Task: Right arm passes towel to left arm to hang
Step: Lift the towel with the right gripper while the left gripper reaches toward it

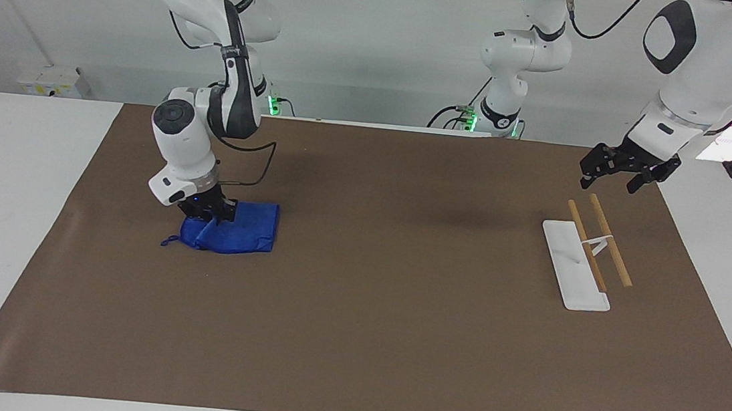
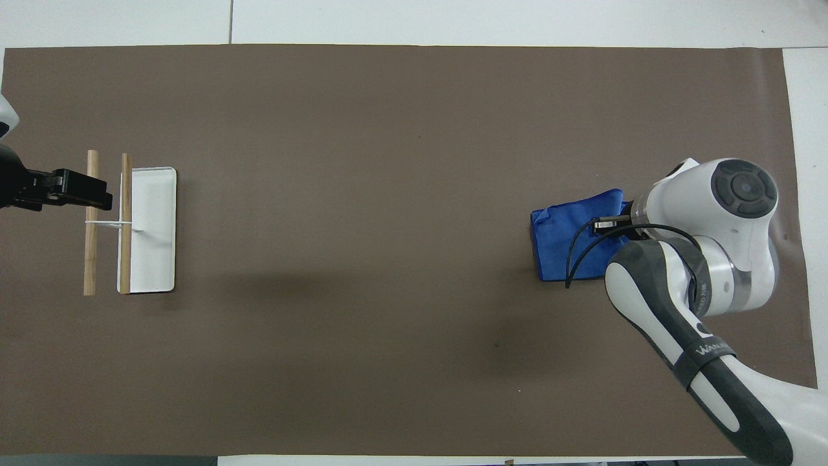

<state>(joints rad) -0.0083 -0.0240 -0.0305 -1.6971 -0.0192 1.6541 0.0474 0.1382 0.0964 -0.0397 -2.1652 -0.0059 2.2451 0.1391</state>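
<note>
The blue towel (image 1: pixel 235 235) lies bunched on the brown mat toward the right arm's end of the table; it also shows in the overhead view (image 2: pixel 569 239). Its cord loop (image 1: pixel 168 240) trails on the mat. My right gripper (image 1: pixel 209 212) is shut on the towel's upper edge; the white wrist hides the gripper from above. My left gripper (image 1: pixel 619 173) waits in the air over the mat near the rack, fingers spread open; it also shows in the overhead view (image 2: pixel 77 188).
A white rack base (image 1: pixel 574 266) with two wooden bars (image 1: pixel 610 239) stands toward the left arm's end of the table; it also shows in the overhead view (image 2: pixel 152 230). The brown mat (image 1: pixel 360 339) covers most of the table.
</note>
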